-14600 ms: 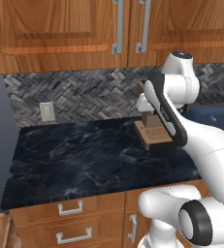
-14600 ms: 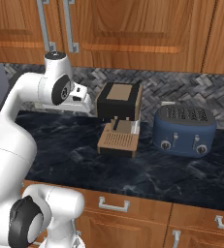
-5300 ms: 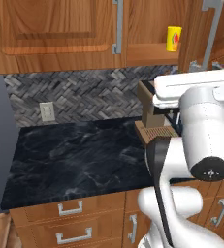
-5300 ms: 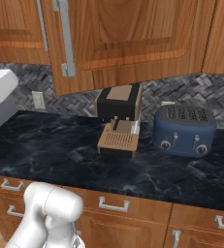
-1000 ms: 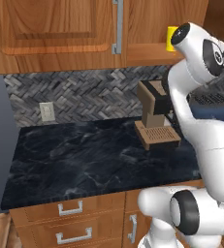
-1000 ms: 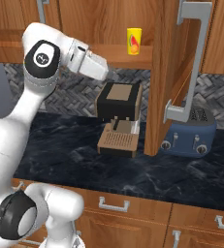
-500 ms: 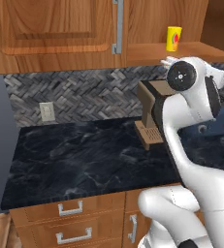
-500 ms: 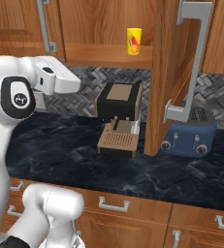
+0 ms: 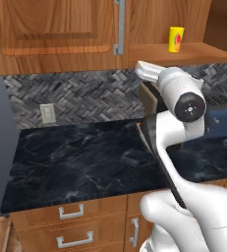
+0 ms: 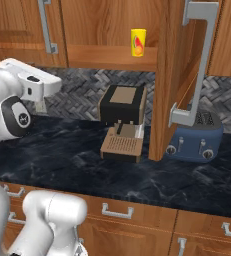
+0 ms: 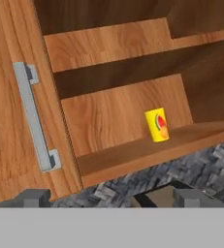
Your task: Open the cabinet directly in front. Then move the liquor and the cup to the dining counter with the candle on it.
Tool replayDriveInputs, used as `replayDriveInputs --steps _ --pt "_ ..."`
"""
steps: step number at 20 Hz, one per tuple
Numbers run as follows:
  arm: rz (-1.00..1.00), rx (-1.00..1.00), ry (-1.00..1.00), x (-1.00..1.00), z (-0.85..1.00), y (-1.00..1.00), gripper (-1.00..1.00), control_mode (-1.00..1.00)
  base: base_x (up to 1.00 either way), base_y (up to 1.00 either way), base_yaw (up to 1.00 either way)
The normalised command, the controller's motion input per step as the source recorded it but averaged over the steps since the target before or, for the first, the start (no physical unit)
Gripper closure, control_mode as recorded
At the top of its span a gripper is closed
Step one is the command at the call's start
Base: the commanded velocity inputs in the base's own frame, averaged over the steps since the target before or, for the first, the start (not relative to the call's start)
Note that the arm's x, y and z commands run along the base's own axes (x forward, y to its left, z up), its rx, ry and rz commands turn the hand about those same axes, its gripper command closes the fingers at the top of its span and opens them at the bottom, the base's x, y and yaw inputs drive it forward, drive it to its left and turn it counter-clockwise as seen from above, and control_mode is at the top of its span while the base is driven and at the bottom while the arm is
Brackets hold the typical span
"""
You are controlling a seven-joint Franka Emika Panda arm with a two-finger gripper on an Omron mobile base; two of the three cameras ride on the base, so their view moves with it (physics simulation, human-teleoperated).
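Observation:
The cabinet [image 10: 112, 30] stands open: its right door [image 10: 179, 75] is swung out towards me, and its left door [image 11: 16, 97] is shut. On the lower shelf the yellow cup [image 11: 157, 125] stands upright and alone, also seen as the cup [image 9: 176, 39] and the cup [image 10: 138, 42]. My gripper [image 11: 111, 197] is open and empty, its two fingertips far apart. It is pulled back from the cabinet, below and left of the cup, looking up at the shelf. The liquor and the dining counter are out of view.
A black coffee machine [image 10: 122, 107] and a blue toaster [image 10: 194, 135] stand on the black counter [image 9: 85, 162] below the cabinet. The open door hangs over the toaster's left side. Drawers [image 10: 117, 212] run under the counter. My white arm [image 9: 184, 128] fills the right foreground.
My arm has swung to the left along the open shelf. The cup and the open door have not moved. The gripper has stayed open.

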Motion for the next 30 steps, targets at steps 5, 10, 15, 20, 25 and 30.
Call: replayDriveInputs --steps 5,10,15,20,25,30 --pt "0.33 -0.04 -0.21 0.02 0.45 0.87 -1.0 -1.0 0.0 0.0 0.0" --pt "0.15 -0.06 -0.22 0.0 0.54 0.36 -1.0 -1.0 0.0 0.0 0.0" --pt "0.0 0.0 0.03 0.15 0.05 0.0 -1.0 -1.0 0.0 0.0 0.0" --pt "-0.01 0.03 0.01 0.31 0.0 -0.16 -1.0 -1.0 0.0 0.0 0.0" --pt "0.0 0.0 0.1 0.53 0.0 0.0 -1.0 -1.0 0.0 0.0 0.0" --pt "0.0 0.0 0.1 0.75 0.0 0.01 -1.0 -1.0 0.0 0.0 0.0"
